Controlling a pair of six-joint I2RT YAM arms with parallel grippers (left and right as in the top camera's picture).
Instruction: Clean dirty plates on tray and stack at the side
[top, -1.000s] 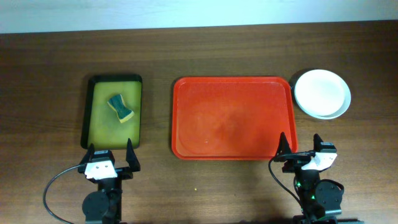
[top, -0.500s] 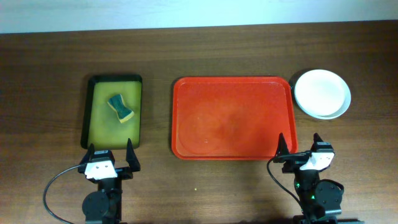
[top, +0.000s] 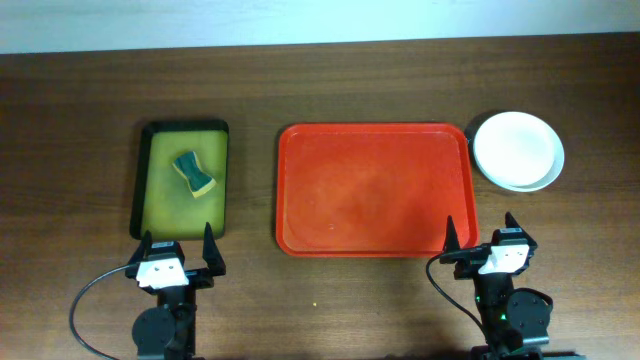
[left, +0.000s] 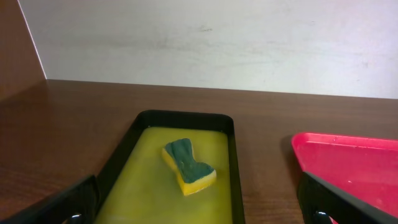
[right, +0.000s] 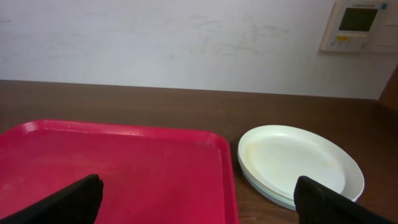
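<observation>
The red tray (top: 375, 190) lies mid-table with nothing on it; it also shows in the right wrist view (right: 112, 168) and the left wrist view (left: 354, 162). The plates (top: 517, 150) sit stacked on the table right of the tray, a white one on top; the right wrist view (right: 298, 162) shows layered rims beneath it. My left gripper (top: 177, 252) is open and empty at the front left, near the yellowish tray. My right gripper (top: 482, 245) is open and empty at the front right, near the red tray's front right corner.
A black-rimmed yellowish tray (top: 181, 215) stands left of the red tray and holds a green-and-yellow sponge (top: 195, 173), which the left wrist view (left: 188, 167) also shows. A pale wall runs along the table's far edge.
My right gripper has turned slightly in place. The rest has not moved.
</observation>
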